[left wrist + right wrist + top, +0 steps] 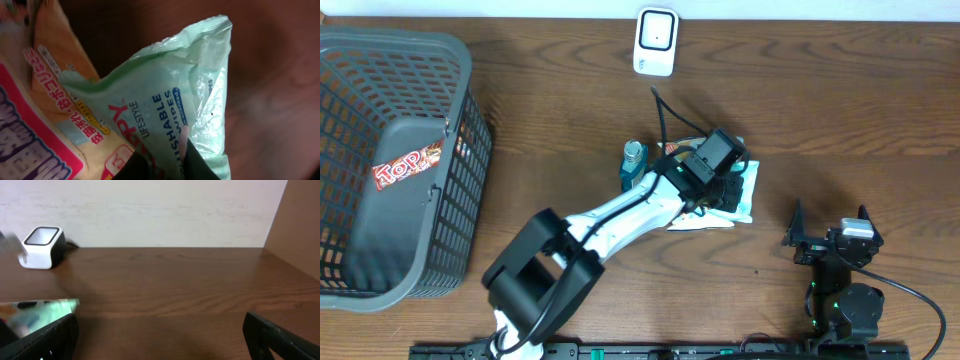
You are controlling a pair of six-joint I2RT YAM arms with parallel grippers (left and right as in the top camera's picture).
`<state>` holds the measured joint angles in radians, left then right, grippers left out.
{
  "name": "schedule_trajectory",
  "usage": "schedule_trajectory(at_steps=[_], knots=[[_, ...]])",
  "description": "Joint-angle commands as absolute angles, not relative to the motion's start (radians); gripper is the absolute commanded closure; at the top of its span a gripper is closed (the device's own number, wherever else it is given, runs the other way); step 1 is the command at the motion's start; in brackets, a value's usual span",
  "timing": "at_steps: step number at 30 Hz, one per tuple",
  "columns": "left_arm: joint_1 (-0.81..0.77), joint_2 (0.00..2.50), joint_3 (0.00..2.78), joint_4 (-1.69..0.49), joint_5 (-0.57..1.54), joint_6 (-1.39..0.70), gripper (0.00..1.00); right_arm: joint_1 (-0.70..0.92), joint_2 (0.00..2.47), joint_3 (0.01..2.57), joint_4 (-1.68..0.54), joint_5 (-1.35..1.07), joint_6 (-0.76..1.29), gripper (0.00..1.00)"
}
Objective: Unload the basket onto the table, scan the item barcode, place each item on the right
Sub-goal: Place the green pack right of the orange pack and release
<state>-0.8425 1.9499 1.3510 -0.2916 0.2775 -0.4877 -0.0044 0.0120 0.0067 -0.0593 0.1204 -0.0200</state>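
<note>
Although my wrist view shows only the dark tips at its bottom edge, my left pincer looks pressed almost together on a fold of the mint-green wipes pack, so I judge it to be pinching the film rather than closed on nothing. That pack fills the view, its printed face towards the camera, and I can see no barcode on the side that shows. Just beside it, and partly under it, lies an orange and pink packet. From overhead, the pack sits well short of the scanner, on my side of it and somewhat to the right, held above the surface. A teal bottle stands nearer the scanner's line, also on my side of it. My right pincer is spread wide and holds nothing; it waits further right of the scanner and closer to me than the pack. A grey basket with one snack bar in it sits far to the scanner's left. As I read it, the task is at its start: the grip and the lift are made, while the carry to the scanner and turning the barcode to its window are both left.
</note>
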Motion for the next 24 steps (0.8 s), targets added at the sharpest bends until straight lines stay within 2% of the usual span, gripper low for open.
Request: schedule_trajectory(at_steps=[1,2,9,17,24], knots=[[-0.849,1.989,1.350,-0.289,0.214,-0.464,0.83,0.001,0.007,0.006,-0.063,0.121,-0.035,0.01],[-0.849,1.992,1.350,-0.289,0.208,-0.464,0.75,0.001,0.007,0.006,-0.063,0.121,-0.035,0.01],[-0.849,1.939,1.362,-0.290,0.191,-0.464,0.45,0.001,0.007,0.006,-0.063,0.121,-0.035,0.01],[-0.849,1.769,1.375,-0.310,0.188,-0.379,0.43,0.001,0.007,0.006,-0.063,0.121,-0.035,0.01],[-0.849,1.502,1.375,-0.408,-0.047,-0.272,0.40,0.001,0.007,0.006,-0.063,0.121,-0.035,0.01]])
